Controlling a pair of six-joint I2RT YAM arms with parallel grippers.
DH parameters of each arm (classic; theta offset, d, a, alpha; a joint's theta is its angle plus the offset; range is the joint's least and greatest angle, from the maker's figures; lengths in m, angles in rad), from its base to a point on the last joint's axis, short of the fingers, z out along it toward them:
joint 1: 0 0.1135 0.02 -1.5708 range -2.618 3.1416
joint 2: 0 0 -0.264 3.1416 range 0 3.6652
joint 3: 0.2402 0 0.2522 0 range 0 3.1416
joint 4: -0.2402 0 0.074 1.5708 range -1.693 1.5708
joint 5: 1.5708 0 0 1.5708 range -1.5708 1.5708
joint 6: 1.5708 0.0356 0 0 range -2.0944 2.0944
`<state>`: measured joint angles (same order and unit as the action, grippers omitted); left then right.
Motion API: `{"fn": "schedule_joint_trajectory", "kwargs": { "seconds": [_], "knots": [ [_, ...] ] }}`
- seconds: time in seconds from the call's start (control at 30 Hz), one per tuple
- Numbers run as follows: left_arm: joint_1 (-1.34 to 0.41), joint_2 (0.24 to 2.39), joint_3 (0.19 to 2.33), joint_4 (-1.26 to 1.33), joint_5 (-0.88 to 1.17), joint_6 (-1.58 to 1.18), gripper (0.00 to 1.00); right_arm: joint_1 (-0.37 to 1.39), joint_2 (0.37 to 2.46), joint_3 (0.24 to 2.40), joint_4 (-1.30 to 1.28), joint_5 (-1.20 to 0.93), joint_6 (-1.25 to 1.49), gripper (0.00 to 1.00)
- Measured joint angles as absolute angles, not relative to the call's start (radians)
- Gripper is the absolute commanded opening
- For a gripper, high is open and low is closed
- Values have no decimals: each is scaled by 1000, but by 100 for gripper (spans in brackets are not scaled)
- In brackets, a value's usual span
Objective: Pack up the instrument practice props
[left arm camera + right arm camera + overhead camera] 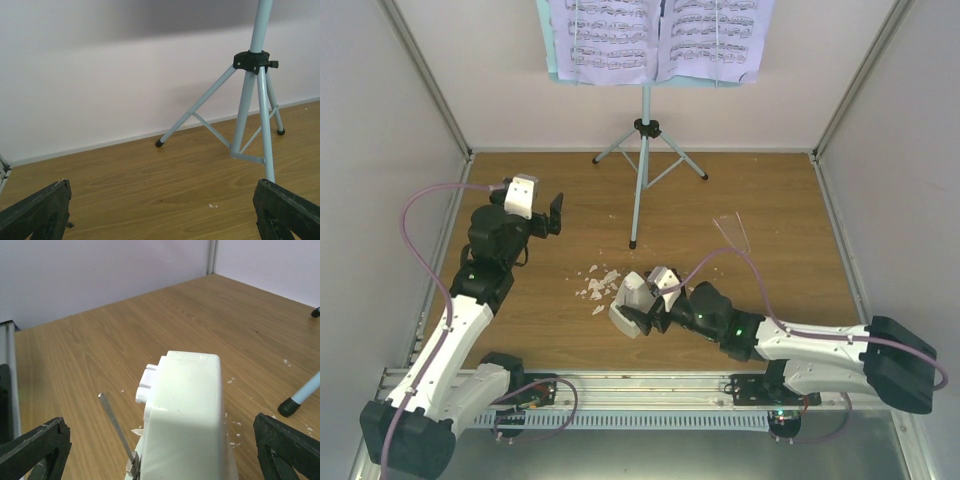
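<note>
The pale blue music stand [642, 150] rises at the back centre on its tripod legs [247, 110]. Two sheet-music pages [660, 38] rest on its desk. The small white metronome [628, 306] stands upright on the wooden floor, its thin metal rod [116, 427] sticking out. My right gripper [646, 302] is open around the metronome [185, 415], with a gap at each side. A clear triangular cover [732, 232] lies flat to the right of the stand's near foot [633, 243]. My left gripper [546, 214] is open and holds nothing, facing the tripod over bare wood [162, 187].
Small white crumbs [597, 283] are scattered just left of the metronome. Pale walls close in the left, back and right sides. A metal rail [650, 395] carrying both arm bases runs along the near edge. One stand foot [290, 407] is close to my right gripper's right finger.
</note>
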<state>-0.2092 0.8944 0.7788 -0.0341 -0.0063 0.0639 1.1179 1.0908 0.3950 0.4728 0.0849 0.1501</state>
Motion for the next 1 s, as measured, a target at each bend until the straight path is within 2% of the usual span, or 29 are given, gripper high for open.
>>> {"fn": "schedule_joint_trajectory", "kwargs": {
  "seconds": [0.17,0.4,0.53,1.0],
  "knots": [
    [-215,897,776,-33,-6,64,99,1132,1127,408,489,129,143,97],
    [-218,906,776,-33,-6,64,99,1142,1135,417,495,183,142,76],
    [-221,906,776,-33,-6,64,99,1145,1135,417,496,202,147,68],
    [-226,906,776,-33,-6,64,99,1145,1133,398,517,208,176,53]
  ]
}}
